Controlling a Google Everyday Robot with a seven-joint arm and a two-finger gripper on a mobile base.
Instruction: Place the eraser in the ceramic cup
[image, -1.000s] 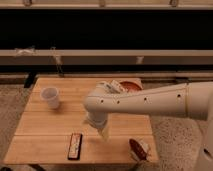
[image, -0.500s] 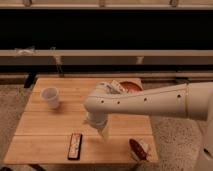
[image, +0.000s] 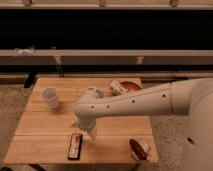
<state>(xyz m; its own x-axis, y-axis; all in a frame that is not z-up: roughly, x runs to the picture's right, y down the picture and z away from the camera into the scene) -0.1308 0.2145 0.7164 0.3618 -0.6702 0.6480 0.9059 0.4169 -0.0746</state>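
The eraser (image: 75, 146), a flat dark bar with reddish and light markings, lies on the wooden table (image: 45, 125) near its front edge. The white ceramic cup (image: 50, 97) stands upright at the table's left side, well behind and left of the eraser. My gripper (image: 92, 132) hangs from the white arm (image: 135, 102) that reaches in from the right. It points down just to the right of the eraser and slightly above the table. It holds nothing that I can see.
A white box with a red stripe (image: 117, 86) and an orange-brown bowl (image: 131, 86) sit at the table's back right. A small pale round object (image: 95, 91) lies behind the arm. A brown-and-white rounded object (image: 140, 148) sits at the front right corner.
The arm and gripper have shifted left and a little lower, closer to the eraser. The eraser and cup have not moved.
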